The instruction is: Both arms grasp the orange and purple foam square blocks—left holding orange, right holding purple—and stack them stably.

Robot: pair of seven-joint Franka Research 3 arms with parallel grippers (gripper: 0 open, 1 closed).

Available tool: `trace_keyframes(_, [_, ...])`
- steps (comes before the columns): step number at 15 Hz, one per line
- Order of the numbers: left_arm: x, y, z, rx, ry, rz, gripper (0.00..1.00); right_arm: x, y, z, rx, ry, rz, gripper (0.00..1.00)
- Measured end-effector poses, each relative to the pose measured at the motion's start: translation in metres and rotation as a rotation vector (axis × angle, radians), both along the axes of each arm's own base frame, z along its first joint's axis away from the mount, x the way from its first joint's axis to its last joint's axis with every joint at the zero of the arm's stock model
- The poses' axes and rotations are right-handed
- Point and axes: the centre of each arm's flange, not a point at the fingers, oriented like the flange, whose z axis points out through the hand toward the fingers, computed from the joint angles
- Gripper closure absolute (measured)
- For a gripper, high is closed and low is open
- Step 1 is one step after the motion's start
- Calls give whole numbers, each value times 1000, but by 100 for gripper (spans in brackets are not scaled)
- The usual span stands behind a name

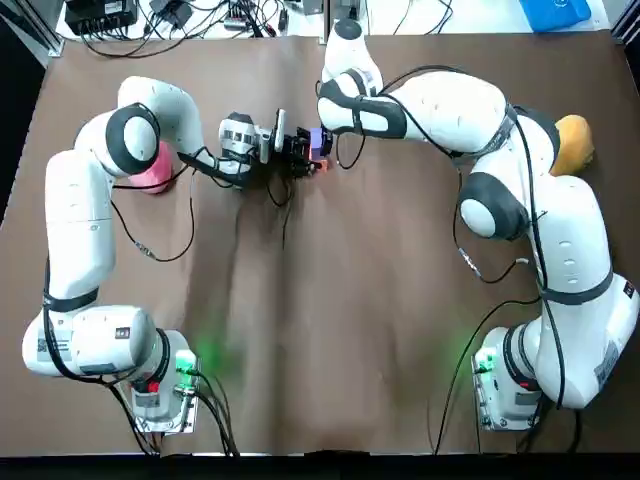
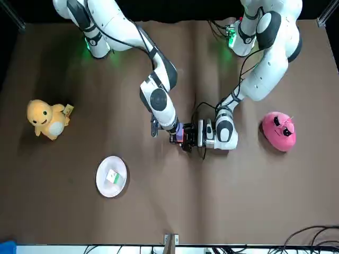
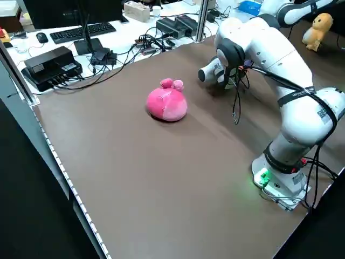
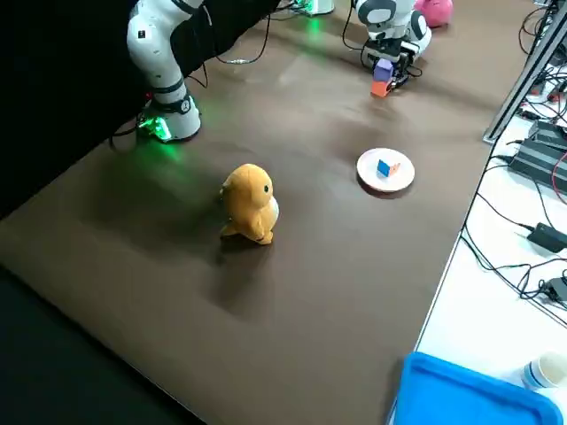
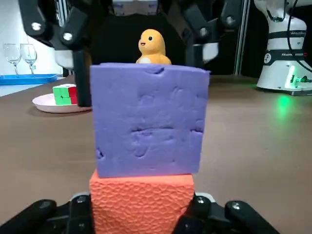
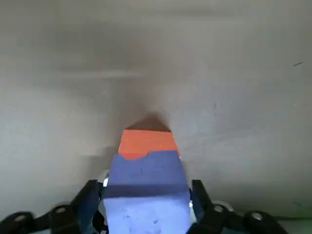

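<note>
1. Near edge: the left arm base (image 1: 150, 400) and the right arm base (image 1: 505, 390) stand well apart on the brown desk (image 1: 330, 330).

2. Mid-desk, outer zones: a yellow plush toy (image 1: 573, 143) sits upright at the robot's right, just beside the right arm's elbow. A pink plush toy (image 1: 152, 170) lies at the robot's left, just beside the left arm's elbow.

3. Mid-desk, centre: both arms reach inward and meet here.
- The left gripper (image 5: 141, 217) lies horizontal, low over the desk. It is closed on the orange block (image 5: 141, 192), with one finger against each side face.
- The purple block (image 5: 148, 119) sits squarely on top of the orange block, with the faces in contact.
- The right gripper (image 6: 145, 197) comes down from above and is clamped on the purple block.
- Contact between the orange block and the desk cannot be determined.

4. Farther out, towards the robot's right of the stack: a white plate (image 2: 101, 186) lies flat and carries a small multi-coloured cube (image 5: 63, 93).

5. Beyond the far edge: cables (image 1: 200, 20) and a blue tray (image 1: 555, 12) lie on a white surface.
</note>
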Motion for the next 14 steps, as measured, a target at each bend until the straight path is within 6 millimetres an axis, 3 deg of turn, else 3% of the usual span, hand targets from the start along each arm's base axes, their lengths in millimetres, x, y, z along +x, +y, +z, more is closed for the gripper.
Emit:
trace_keyframes(2, [0,0,0,0,0,0,41,0,0,-1,-1,1,0,0])
trace_keyframes(13, [1,0,0,0,-1,0,41,5,-5,0,-2,-3,-5,0])
trace_keyframes(14, [1,2,-1,6,-4,3,37,5,-5,0,-1,-4,-5,0])
